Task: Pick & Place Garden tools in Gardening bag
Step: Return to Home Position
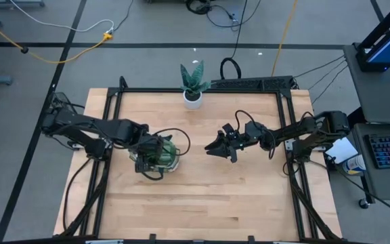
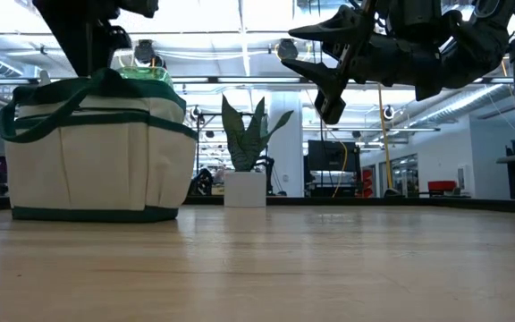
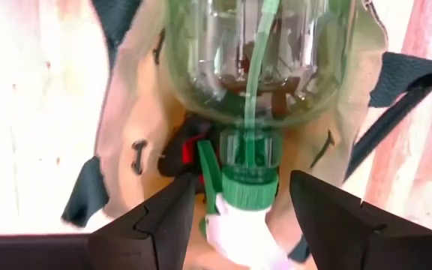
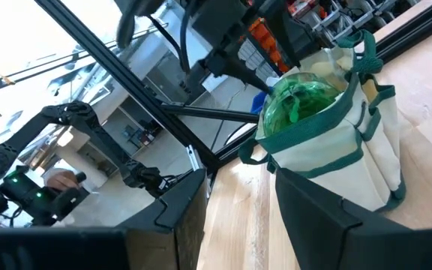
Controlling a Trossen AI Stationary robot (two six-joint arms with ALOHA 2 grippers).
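your left gripper hung straight over the gardening bag, which sat on the left half of the table. its fingers were about half open and grasped nothing. the green spray bottle stood inside the bag, its neck between the fingers and touching neither. your right gripper hovered high over the middle of the table, right of the bag and apart from it, released and empty. the potted plant stood at the far edge.
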